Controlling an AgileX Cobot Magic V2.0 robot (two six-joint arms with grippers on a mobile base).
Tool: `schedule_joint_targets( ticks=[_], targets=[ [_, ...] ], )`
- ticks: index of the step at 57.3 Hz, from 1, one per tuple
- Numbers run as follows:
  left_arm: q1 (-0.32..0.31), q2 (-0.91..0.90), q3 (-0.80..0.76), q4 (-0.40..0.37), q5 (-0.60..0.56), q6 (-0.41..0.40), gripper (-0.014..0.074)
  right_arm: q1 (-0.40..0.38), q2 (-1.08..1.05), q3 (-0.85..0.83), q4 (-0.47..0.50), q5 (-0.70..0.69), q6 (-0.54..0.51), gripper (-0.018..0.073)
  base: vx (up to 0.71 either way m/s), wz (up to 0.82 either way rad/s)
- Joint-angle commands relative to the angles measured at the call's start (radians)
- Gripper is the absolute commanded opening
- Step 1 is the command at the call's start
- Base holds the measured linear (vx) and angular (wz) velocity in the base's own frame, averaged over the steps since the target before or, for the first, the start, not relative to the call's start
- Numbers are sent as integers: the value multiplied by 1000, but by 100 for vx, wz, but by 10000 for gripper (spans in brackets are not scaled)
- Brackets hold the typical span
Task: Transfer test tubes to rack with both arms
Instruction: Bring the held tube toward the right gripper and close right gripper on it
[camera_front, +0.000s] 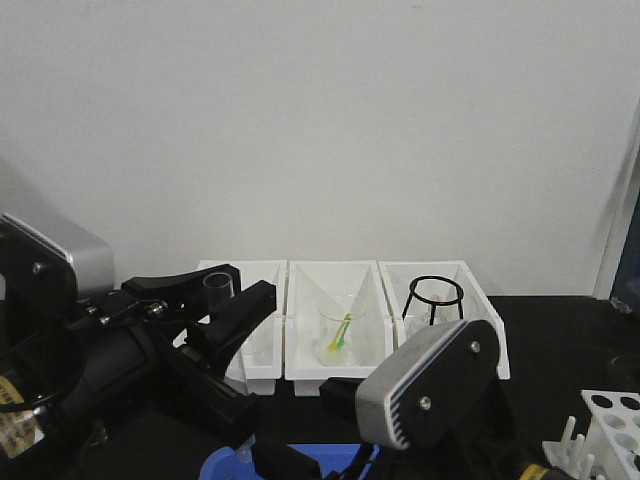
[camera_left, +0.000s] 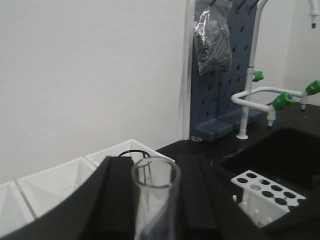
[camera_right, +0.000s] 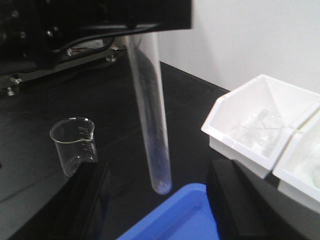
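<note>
My left gripper (camera_front: 222, 296) is shut on a clear test tube (camera_front: 218, 287) and holds it upright above the table's left front. In the left wrist view the tube's open mouth (camera_left: 155, 173) stands between the two black fingers (camera_left: 117, 190). In the right wrist view the tube (camera_right: 150, 115) hangs from the left gripper, its round bottom just above the corner of the blue tray (camera_right: 175, 217). My right gripper (camera_right: 160, 202) is open and empty, low, facing the tube. The white rack (camera_front: 612, 425) stands at the front right, and also shows in the left wrist view (camera_left: 265, 187).
Three white bins (camera_front: 300, 275) line the back, holding beakers and a black wire stand (camera_front: 435, 300). A small glass beaker (camera_right: 74, 145) stands left of the tube. The right arm's housing (camera_front: 430, 390) fills the front centre. A sink and tap (camera_left: 260, 95) lie beyond the rack.
</note>
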Motion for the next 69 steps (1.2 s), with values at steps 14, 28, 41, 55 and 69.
schedule_joint_targets(
  ticks=[14,28,41,55,69],
  targets=[
    [-24,-18,-35,-6,-66,-21,-21,28,70,-34,0,-268,-1,468,0,0],
    [-24,-9,-35,1,-20,-40,-21,28,147,-34,0,-415,0,468,0,0],
    [-24,0,-35,1,-5,-48,-21,28,210,-38,-1,-500,33,468,0,0],
    [-24,0,-35,2,6,-48,-21,28,264,-38,0,-599,52,447,0,0],
    [-24,0,-35,2,16,-48,-21,28,277,-38,3,-621,57,397,0,0]
  ],
)
